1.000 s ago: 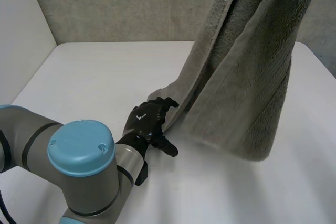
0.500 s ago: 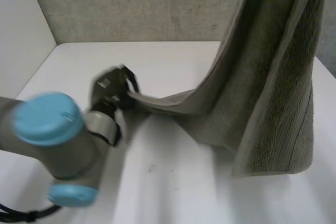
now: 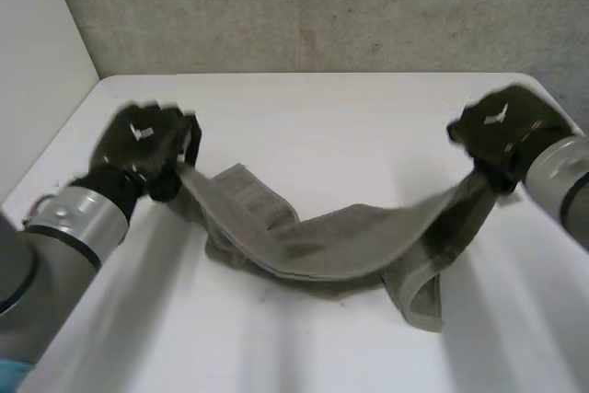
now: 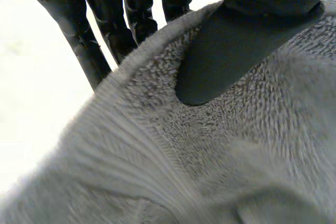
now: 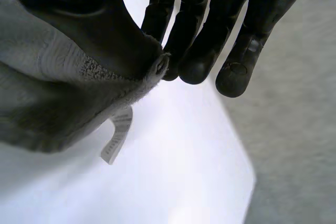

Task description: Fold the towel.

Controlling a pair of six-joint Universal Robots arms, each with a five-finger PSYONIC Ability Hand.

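Note:
A grey towel (image 3: 313, 246) stretches between my two hands and sags onto the white table (image 3: 304, 117) in the middle, bunched and twisted. My left hand (image 3: 143, 144) is shut on the towel's left end, held well above the table. In the left wrist view the thumb (image 4: 231, 51) presses the towel (image 4: 184, 161) against the fingers (image 4: 100, 30). My right hand (image 3: 502, 135) is shut on the towel's right end near the table's right edge. In the right wrist view the thumb (image 5: 100, 30) pinches a towel corner (image 5: 68, 93) with a white label (image 5: 118, 135) against the fingers (image 5: 194, 30).
A grey textured wall (image 3: 304, 6) stands behind the table. A white side panel (image 3: 37, 71) closes the left side. The table's right edge (image 3: 552, 98) lies close to my right hand, with grey floor (image 5: 294, 129) beyond it.
My left hand closed on the towel's lower end and pulled it left. My right hand came down from above, so the towel went from hanging upright to lying stretched across the table.

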